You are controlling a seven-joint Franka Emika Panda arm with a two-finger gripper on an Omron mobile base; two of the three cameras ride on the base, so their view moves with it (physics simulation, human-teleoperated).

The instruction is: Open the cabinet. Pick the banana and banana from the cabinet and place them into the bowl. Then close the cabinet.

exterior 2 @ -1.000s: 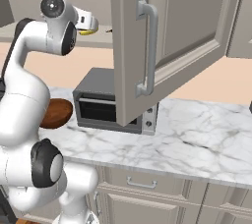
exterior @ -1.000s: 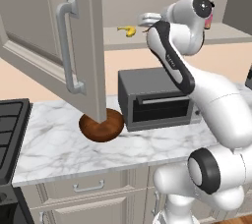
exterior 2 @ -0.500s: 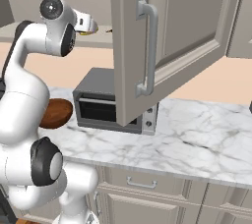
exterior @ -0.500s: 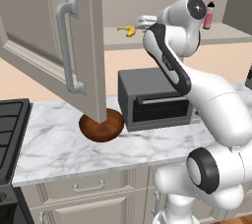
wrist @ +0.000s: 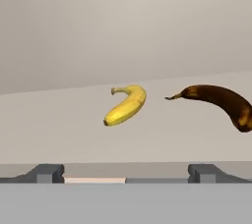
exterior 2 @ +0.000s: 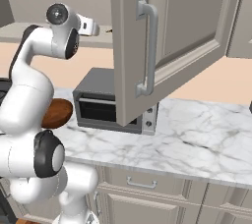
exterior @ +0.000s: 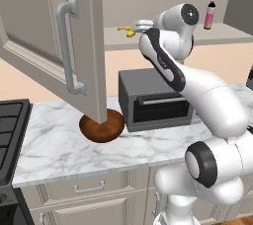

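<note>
The grey-beige wall cabinet [exterior: 74, 46] hangs open. On its shelf [wrist: 59, 125] the small yellow banana [wrist: 126, 105] lies beside the dark brown banana [wrist: 219, 102], apart. The end effector [wrist: 126, 171], jaws wide and empty, faces them. The glossy reddish-brown wooden bowl [exterior: 101, 128] sits on the marble surface [exterior: 59, 150] beside the grey box oven [exterior: 155, 103].

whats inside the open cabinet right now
On the cabinet shelf lie a yellow banana and a dark brown banana, apart; a pink bottle stands farther along. The open doors cover the rest.
</note>
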